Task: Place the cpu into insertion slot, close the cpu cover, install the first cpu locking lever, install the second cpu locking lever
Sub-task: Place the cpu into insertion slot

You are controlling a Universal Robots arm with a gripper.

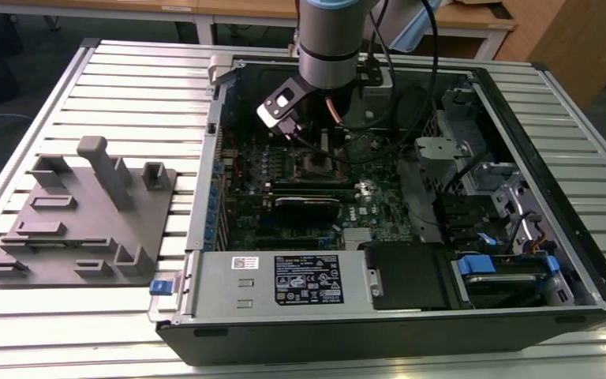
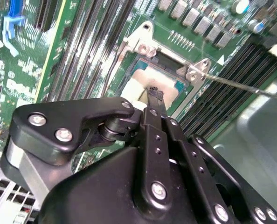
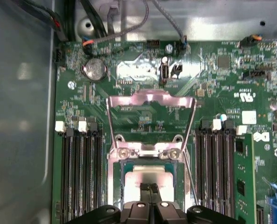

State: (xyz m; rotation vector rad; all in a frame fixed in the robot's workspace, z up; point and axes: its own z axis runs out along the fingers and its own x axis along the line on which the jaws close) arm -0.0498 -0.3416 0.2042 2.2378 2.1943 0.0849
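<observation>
Gripper [image 2: 153, 92] linkage, black, closest to the lens in the second wrist view. Fingertips are brought together, with nothing visibly between them. They sit just over the cpu [image 2: 141, 83]; contact cannot be told. The cpu lies flat in the insertion slot [image 2: 166, 57], pale metal top up. Judgement: chip already seated, and closed tips suit pressing or checking, not carrying. A thin locking lever [image 2: 241, 86] stands off the socket corner, unlatched, which leaves the cover free to move.

First wrist view: closed tips above the cpu [image 3: 148, 173]. The cpu cover [image 3: 150, 99] stands raised on its hinges, well off the slot, with board showing through its window. Not yet closed. Memory slots [image 3: 80, 172] flank the socket.

Exterior view: the arm [image 1: 330, 39] drops from the upper middle of the frame into the open computer case [image 1: 387, 335], which lies on its side on a slatted table [image 1: 124, 79]. The case holds the motherboard [image 1: 282, 213], a silver power supply [image 1: 230, 280] along the near edge, and drive bays [image 1: 503, 268] toward the exterior view's right. A grey fixture [image 1: 82, 213] sits on the table at the exterior view's left, beside the case. It has moulded pockets and posts; whether any holds a part, cannot tell.
</observation>
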